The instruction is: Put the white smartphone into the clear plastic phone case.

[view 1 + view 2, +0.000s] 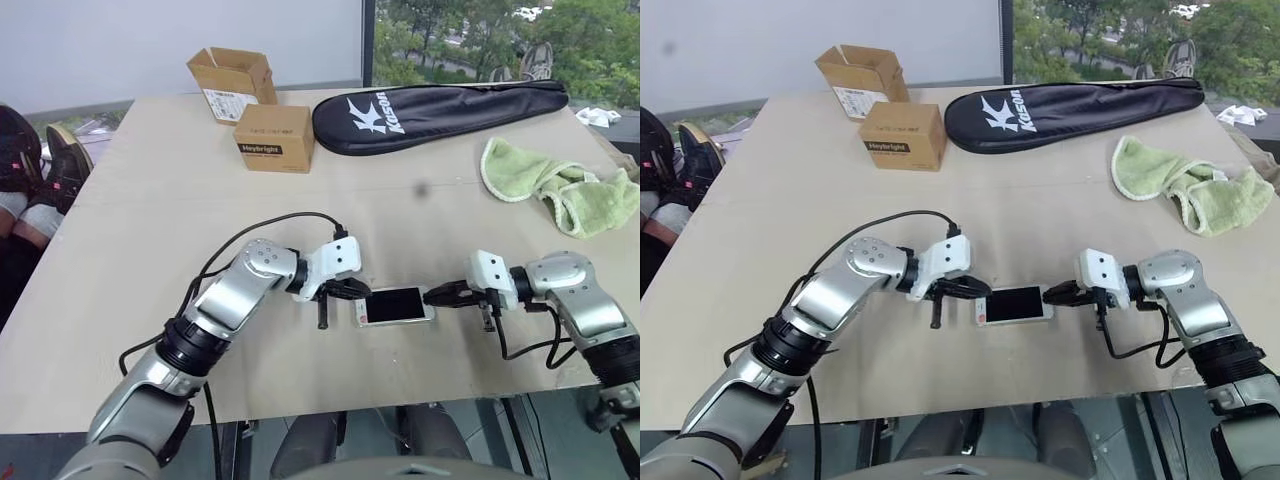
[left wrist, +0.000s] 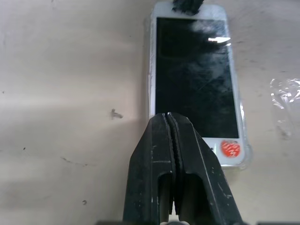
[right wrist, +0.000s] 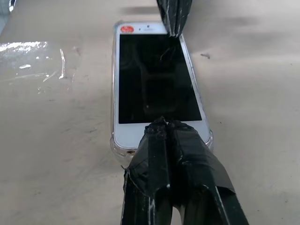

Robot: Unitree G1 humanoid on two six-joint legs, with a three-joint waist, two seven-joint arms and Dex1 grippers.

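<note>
The left end effector (image 1: 352,291), fingers pressed together, rests its tip on the white smartphone (image 1: 394,305), which lies screen-up on the table (image 1: 150,230) inside the clear plastic phone case (image 3: 123,152). The right end effector (image 1: 438,295), likewise closed, presses the phone's opposite end.

The left claw (image 2: 169,117) hides the white smartphone (image 2: 193,79) at its 6 o'clock edge; the sticker's (image 2: 230,149) print is unreadable.

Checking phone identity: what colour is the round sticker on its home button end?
Red sticker, clearest in the left wrist view.
</note>
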